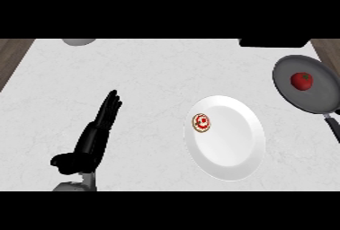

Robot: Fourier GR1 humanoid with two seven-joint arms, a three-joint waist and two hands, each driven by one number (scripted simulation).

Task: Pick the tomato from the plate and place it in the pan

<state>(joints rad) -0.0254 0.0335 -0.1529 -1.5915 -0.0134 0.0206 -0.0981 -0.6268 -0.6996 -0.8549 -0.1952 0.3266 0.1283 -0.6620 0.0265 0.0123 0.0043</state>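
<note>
One white bench (159, 67); no writing legible anywhere. White plate (229, 148), right of centre, bearing a small round red-and-white item (202, 123) at its left rim, identity unclear. Dark pan (319, 96) at right edge, handle cut off, containing the tomato (303, 81). Left robot hand (100, 130): fingers straight, empty. Grey object (79, 42) cut off at far edge.

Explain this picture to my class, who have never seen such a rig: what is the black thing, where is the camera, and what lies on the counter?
The camera sits in a humanoid robot's head, looking steeply down at a white counter. The black shape is its left hand, open, fingers straight, holding nothing. The right hand is out of view. A white plate carries a small round red-and-white item. At the upper right, a dark pan holds a red tomato. So the tomato already lies in the pan.
</note>
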